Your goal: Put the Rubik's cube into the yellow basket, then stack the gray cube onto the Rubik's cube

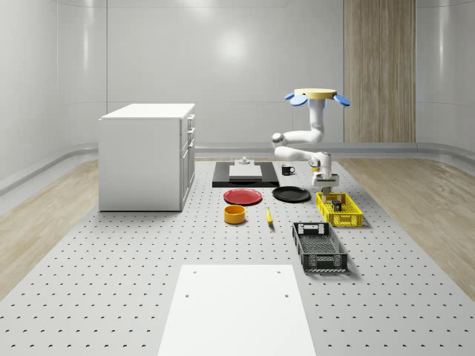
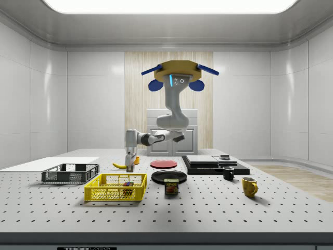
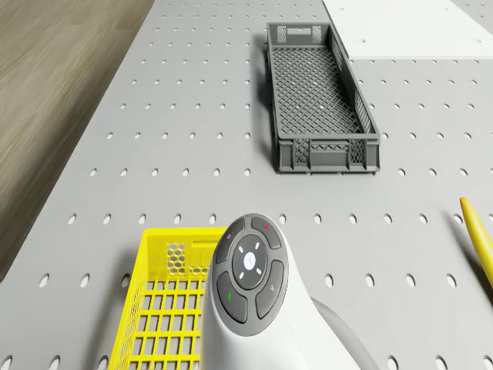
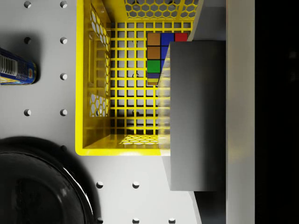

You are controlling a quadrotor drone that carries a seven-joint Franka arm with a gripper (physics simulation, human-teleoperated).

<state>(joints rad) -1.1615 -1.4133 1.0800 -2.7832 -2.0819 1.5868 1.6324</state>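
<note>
From the whole-scene view: hovering over the far right of the perforated metal table (image 1: 111, 282), the drone (image 1: 318, 96), with its white jointed arm bent down and the gripper (image 1: 325, 180) hanging over the far end of the yellow basket (image 1: 339, 209), a long plastic lattice tray; beside it a dark mesh crate (image 1: 319, 247). From the side view: gripper (image 2: 130, 160) pointing straight down, just above the basket (image 2: 115, 187), with the Rubik's cube (image 2: 128, 183) as a small dark block inside. From the drone view: smooth rounded wrist (image 3: 250, 277) with buttons, over the basket's rim (image 3: 166, 308). From the wrist view: clenched on the gray cube (image 4: 196, 114), matte and plain, with one finger (image 4: 240, 112) flat against its side; beneath, on the basket's grid floor (image 4: 121, 93), the Rubik's cube (image 4: 159, 56), colored tiles half hidden by the gray cube, apart from the fingers.
</note>
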